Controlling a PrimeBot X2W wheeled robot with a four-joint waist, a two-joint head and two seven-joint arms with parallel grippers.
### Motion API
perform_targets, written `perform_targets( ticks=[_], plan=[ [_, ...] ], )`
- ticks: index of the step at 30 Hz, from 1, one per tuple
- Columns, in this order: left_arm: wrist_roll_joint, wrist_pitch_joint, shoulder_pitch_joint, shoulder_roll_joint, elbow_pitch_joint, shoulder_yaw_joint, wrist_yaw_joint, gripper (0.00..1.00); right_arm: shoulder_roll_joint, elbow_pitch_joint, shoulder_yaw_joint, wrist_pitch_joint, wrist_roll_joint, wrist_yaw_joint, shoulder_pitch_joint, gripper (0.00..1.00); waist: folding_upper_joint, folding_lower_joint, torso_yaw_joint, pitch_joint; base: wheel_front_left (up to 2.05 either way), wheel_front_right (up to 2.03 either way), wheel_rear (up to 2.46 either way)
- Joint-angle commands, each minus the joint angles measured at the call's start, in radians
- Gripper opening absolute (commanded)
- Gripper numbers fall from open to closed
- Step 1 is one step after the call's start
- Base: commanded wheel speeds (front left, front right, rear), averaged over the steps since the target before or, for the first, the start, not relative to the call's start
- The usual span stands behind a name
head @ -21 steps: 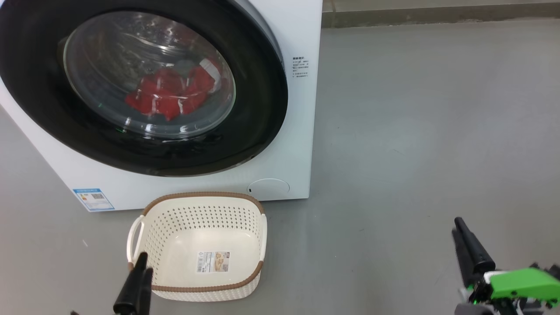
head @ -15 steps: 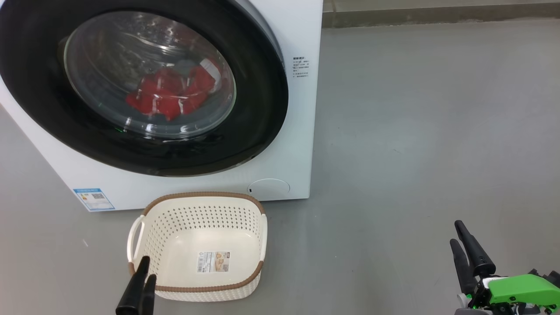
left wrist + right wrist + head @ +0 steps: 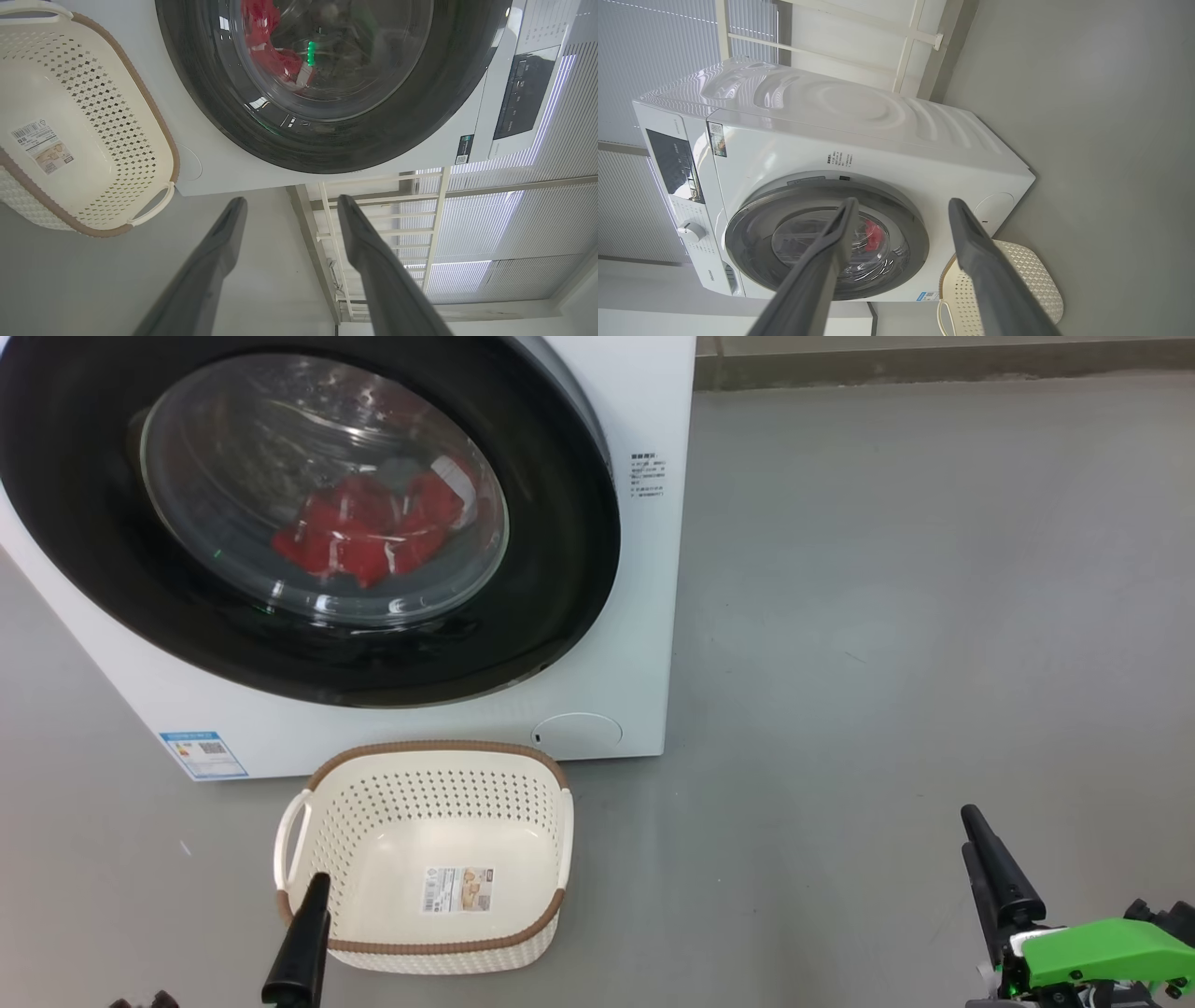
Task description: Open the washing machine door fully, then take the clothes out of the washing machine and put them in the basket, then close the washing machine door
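Our left pincer [image 3: 292, 201] and right pincer [image 3: 902, 203] are hanging open, gripping nothing. We are seeing the clothes [image 3: 369, 527] behind the shut washing machine door [image 3: 560, 569] ahead, the basket [image 3: 434, 747] sitting beside the left pincer.

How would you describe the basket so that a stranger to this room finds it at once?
Start at the big white washing machine with its round black door. On the grey floor right before it stands the basket. It alone is cream and perforated, with a brown rim and a paper label inside.
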Motion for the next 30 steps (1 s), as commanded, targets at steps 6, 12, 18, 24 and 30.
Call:
perform_targets(
  ticks=[6, 12, 18, 24, 30],
  plan=[
    [0.116, -0.026, -0.013, 0.014, -0.055, 0.001, -0.002, 1.00, -0.023, -0.040, 0.013, -0.024, -0.078, 0.000, -0.015, 1.00, 0.0000, -0.0001, 0.002, 0.003, 0.00, 0.00, 0.00],
    [0.215, -0.044, -0.009, 0.014, -0.079, -0.005, 0.000, 1.00, -0.031, -0.048, 0.024, -0.042, -0.150, 0.000, -0.013, 1.00, 0.0000, -0.0001, 0.002, 0.006, 0.00, 0.00, 0.00],
    [0.314, -0.062, -0.006, 0.015, -0.097, -0.021, 0.008, 1.00, -0.038, -0.052, 0.038, -0.060, -0.222, 0.000, -0.010, 1.00, 0.0000, -0.0002, 0.005, 0.009, 0.00, 0.00, 0.00],
    [0.403, -0.079, -0.002, 0.015, -0.110, -0.036, 0.019, 1.00, -0.045, -0.057, 0.049, -0.077, -0.296, 0.000, -0.007, 1.00, 0.0000, -0.0002, 0.007, 0.011, 0.00, 0.00, 0.00],
    [0.498, -0.100, 0.002, 0.021, -0.128, -0.051, 0.032, 1.00, -0.050, -0.066, 0.056, -0.098, -0.381, 0.000, -0.004, 1.00, 0.0000, -0.0002, 0.010, 0.013, 0.00, 0.00, 0.00]
  ],
)
